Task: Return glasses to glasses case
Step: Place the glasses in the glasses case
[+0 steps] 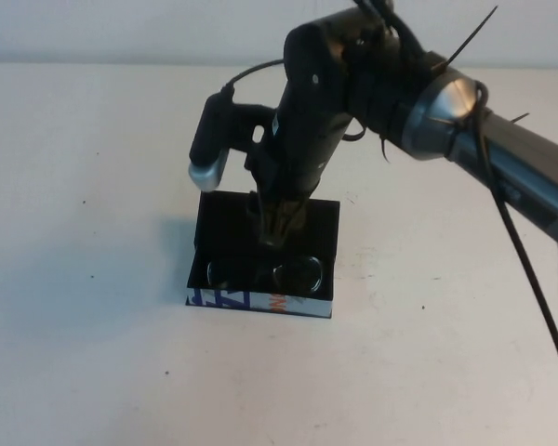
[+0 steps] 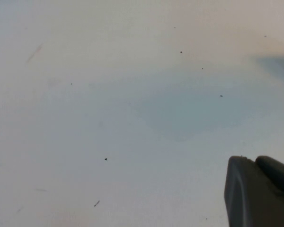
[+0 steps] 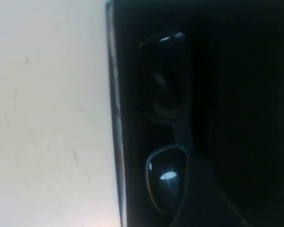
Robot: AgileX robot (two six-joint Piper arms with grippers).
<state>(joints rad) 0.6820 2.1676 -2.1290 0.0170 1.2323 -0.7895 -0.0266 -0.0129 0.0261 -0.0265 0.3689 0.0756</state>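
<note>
The glasses case (image 1: 225,299) stands open in the middle of the table, white printed front side towards me, black flap lid (image 1: 225,216) laid back. The dark-framed glasses (image 1: 296,275) lie inside it, along the front wall, lenses up and reflecting light. In the right wrist view both lenses of the glasses (image 3: 166,176) show beside the case wall (image 3: 114,118). My right gripper (image 1: 277,232) is above the case just behind the glasses, near their bridge. My left gripper (image 2: 255,163) is shut and empty over bare table, out of the high view.
The white table (image 1: 93,279) spreads bare around the case on all sides. My right arm (image 1: 428,102) with its cable crosses from the back right over the case.
</note>
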